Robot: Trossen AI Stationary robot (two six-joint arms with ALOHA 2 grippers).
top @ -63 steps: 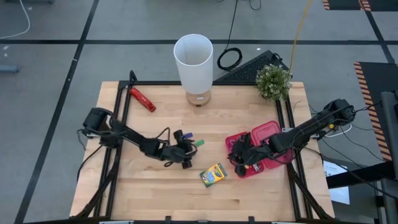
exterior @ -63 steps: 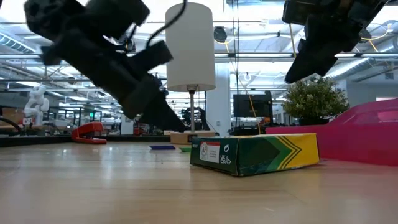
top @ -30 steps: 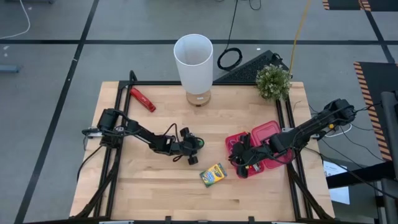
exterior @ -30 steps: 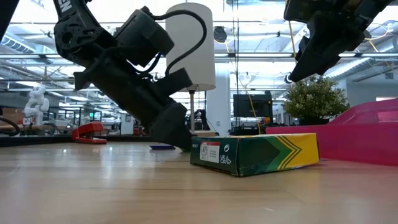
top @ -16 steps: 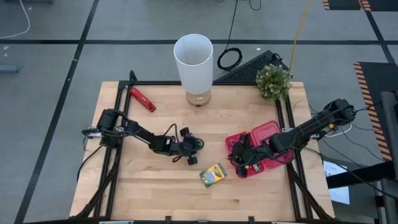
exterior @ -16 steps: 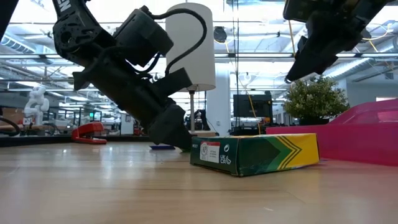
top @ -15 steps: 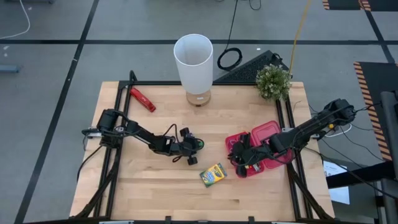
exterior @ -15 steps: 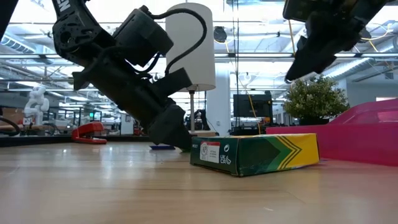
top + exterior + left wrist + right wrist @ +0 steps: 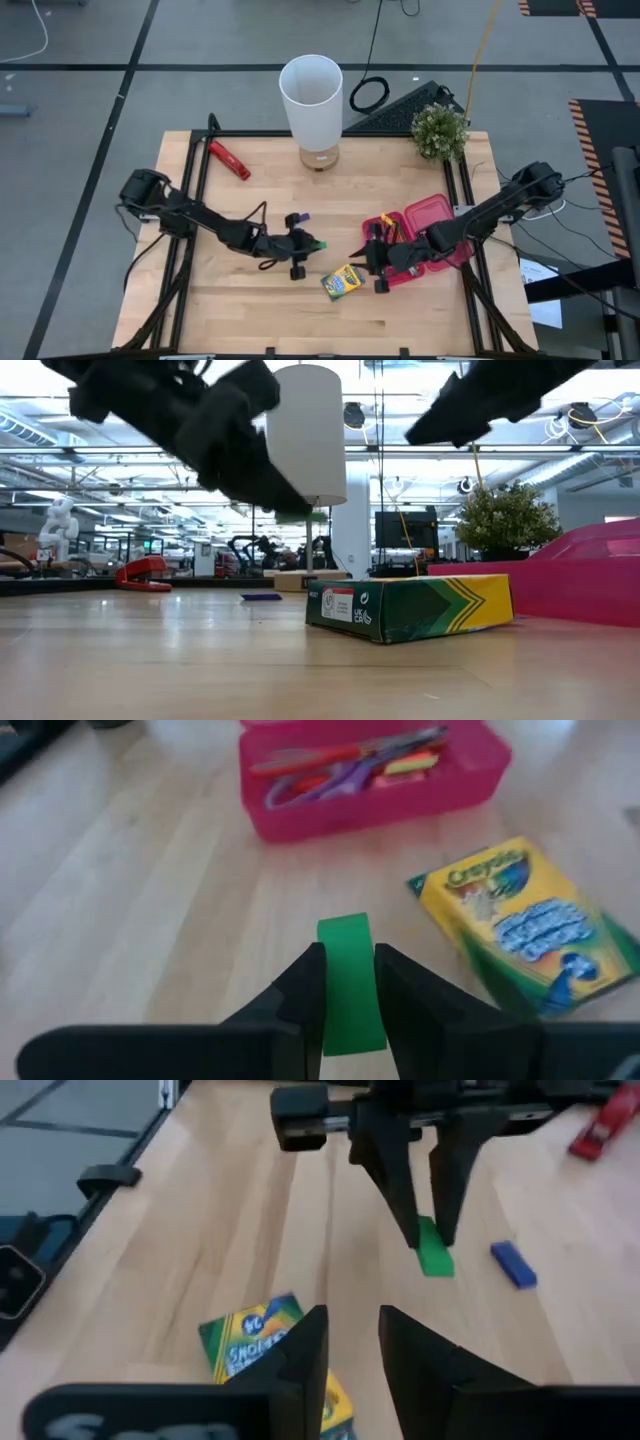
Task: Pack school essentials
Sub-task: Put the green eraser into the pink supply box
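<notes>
- Green eraser (image 9: 347, 982) sits clamped between the two fingers of my left gripper (image 9: 303, 245); it hangs clear of the wooden table (image 9: 250, 310), out over the middle of the boards; my other wrist camera shows the same eraser (image 9: 433, 1250) pinched at those fingertips
- yellow-green crayon box (image 9: 343, 281) lies flat on the boards near the front, between my two grippers and touching neither; from table height it (image 9: 410, 607) is the nearest thing
- my right gripper (image 9: 369, 258) is over the table just beside the left end of the pink case (image 9: 425, 230), fingers apart with a narrow gap and nothing between them
- inside the case (image 9: 372, 775), red-handled and purple-handled scissors (image 9: 335, 778) lie with other small things I cannot tell apart; its lid stands open toward the right
- blue eraser (image 9: 514, 1265) lies on the boards just beyond the green one, apart from both grippers
- farther back, a red-and-black hand tool (image 9: 229, 160) lies near the left rear corner; a white lamp (image 9: 311, 98) and a small potted plant (image 9: 438, 130) stand along the rear edge
</notes>
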